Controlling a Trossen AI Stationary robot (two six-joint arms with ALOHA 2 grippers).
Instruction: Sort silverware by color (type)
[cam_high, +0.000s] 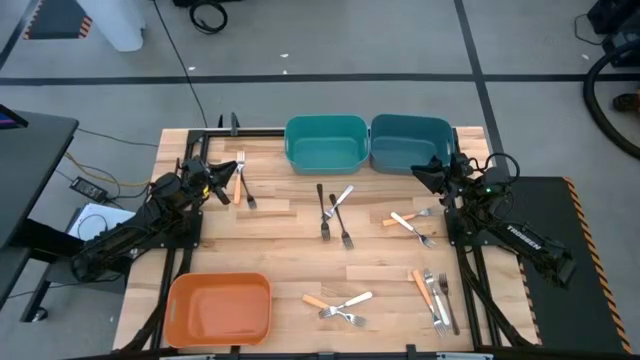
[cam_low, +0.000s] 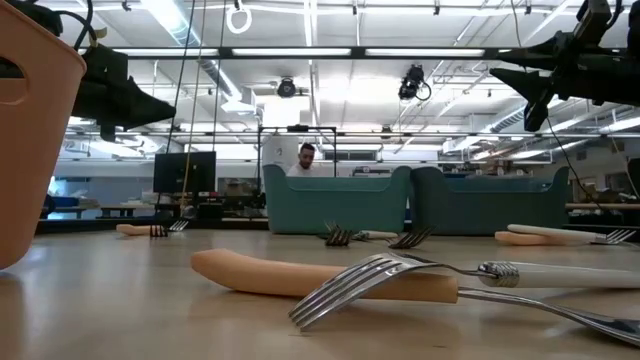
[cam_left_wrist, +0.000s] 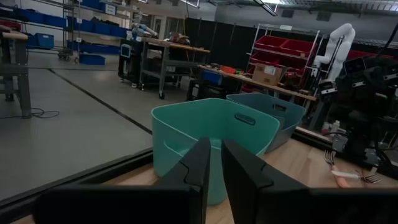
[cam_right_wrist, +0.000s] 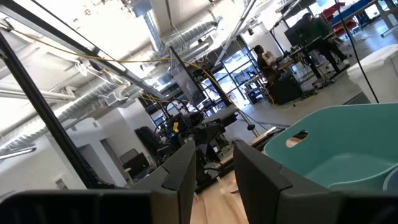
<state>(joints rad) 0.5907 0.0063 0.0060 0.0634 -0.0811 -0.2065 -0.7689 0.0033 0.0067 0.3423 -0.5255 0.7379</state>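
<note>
Forks lie flat in small groups on the wooden table. An orange-handled fork and a dark-handled one lie just in front of my left gripper. Two dark forks and a silver fork lie mid-table. An orange-handled and a pale fork lie below my right gripper. More orange and silver forks lie at the near right, and others near centre. Both grippers hover above the table. The left shows only a thin slit; the right stands slightly open.
A teal bin and a blue bin stand side by side at the far edge, between the two grippers. An orange bin sits at the near left corner. Bare wood lies between the fork groups. A person shows far behind the bins.
</note>
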